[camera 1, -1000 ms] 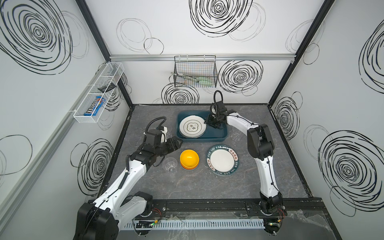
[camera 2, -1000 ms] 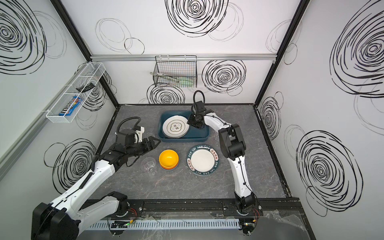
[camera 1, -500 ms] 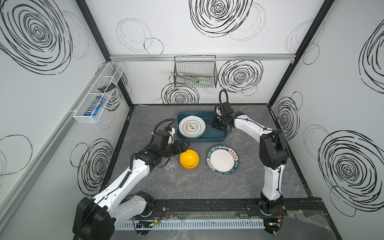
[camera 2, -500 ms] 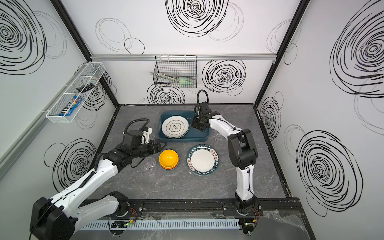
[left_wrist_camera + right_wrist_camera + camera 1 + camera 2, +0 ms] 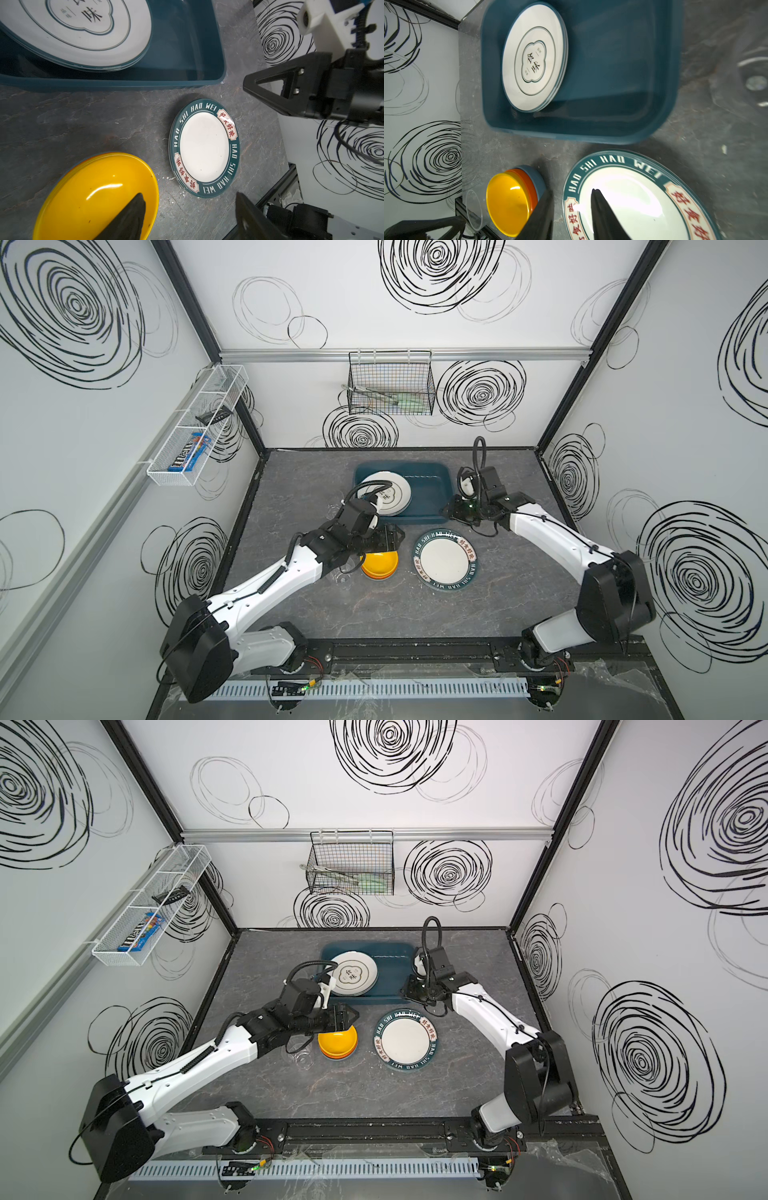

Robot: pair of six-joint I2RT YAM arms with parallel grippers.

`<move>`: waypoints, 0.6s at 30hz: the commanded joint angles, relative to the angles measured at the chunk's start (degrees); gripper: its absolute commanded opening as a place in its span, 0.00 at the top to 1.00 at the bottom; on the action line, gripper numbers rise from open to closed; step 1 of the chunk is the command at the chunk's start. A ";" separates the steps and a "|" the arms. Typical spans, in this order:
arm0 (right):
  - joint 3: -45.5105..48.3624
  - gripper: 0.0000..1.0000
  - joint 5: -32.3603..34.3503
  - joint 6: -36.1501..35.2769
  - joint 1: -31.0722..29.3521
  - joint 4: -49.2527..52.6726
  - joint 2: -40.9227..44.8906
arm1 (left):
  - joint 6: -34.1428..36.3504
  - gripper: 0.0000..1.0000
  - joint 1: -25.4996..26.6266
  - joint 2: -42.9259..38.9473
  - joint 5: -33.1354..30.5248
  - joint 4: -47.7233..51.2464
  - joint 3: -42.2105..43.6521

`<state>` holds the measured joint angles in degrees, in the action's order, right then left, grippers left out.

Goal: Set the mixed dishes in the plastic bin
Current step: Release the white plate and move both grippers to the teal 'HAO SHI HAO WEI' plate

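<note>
Three nested bowls, yellow inside orange inside blue, sit on the grey table, just in front of the bin. The left gripper hangs over their far edge. Its fingers are spread wide and grasp nothing. In the left wrist view one finger lies across the yellow bowl's hollow and the other stands off toward the plate. I cannot tell whether the first finger touches the bowl.

A clear tumbler stands just beside the bowls, on the left arm's side. On their other side a teal-rimmed plate lettered HAO SHI HAO WEI lies flat on the table, near the bowls but apart from them.

The right gripper hovers between that plate's far edge and the bin's near right corner. Its fingers are partly parted, with a clear gap between them and nothing in it.

Behind both, the dark teal bin sits toward the back of the table. A stack of white plates printed with Chinese characters fills its left half, and the right half shows bare floor.
</note>
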<state>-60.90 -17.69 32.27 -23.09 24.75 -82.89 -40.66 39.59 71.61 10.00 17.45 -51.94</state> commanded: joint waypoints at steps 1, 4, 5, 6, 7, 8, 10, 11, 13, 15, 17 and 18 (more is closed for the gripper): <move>4.76 0.63 -0.81 -1.30 2.81 1.94 5.49 | 1.24 0.30 2.86 2.88 -3.49 0.34 -3.24; 9.75 0.62 -0.93 -1.77 5.40 2.78 9.86 | 1.55 0.30 5.33 6.49 -5.43 1.04 -5.51; 11.25 0.61 -0.91 -1.86 6.49 3.08 11.13 | 1.73 0.31 6.11 7.75 -5.97 1.33 -6.30; 12.48 0.60 -0.94 -1.86 7.27 3.24 12.30 | 1.81 0.31 6.93 8.88 -6.60 1.54 -6.95; 13.83 0.59 -0.88 -1.95 8.06 3.32 13.48 | 1.90 0.31 7.68 10.08 -7.37 1.70 -7.73; 15.06 0.57 -0.83 -2.04 8.81 3.26 14.48 | 1.99 0.31 8.32 11.36 -7.81 1.87 -8.42; 17.02 0.56 -0.86 -2.13 9.75 3.25 15.96 | 1.99 0.31 9.35 13.80 -8.28 1.78 -9.55; 17.94 0.56 -0.97 -2.04 10.20 3.16 16.44 | 1.93 0.31 9.77 15.02 -8.62 1.81 -10.06; 19.49 0.55 -0.99 -2.04 10.77 2.77 16.80 | 1.91 0.31 10.77 17.52 -9.13 2.01 -11.34; 20.88 0.55 -1.34 -2.04 11.39 2.29 16.43 | 1.90 0.32 11.57 19.71 -10.01 2.53 -12.61; 21.60 0.55 -1.29 -2.04 11.75 2.35 15.51 | 1.97 0.32 12.31 21.93 -10.66 3.18 -13.93; 21.82 0.55 -1.24 -2.07 11.85 2.40 14.96 | 1.98 0.32 12.59 22.81 -10.97 3.33 -14.33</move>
<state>-40.05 -18.61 30.68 -11.73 26.41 -67.29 -39.42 51.42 92.75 1.56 19.88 -63.90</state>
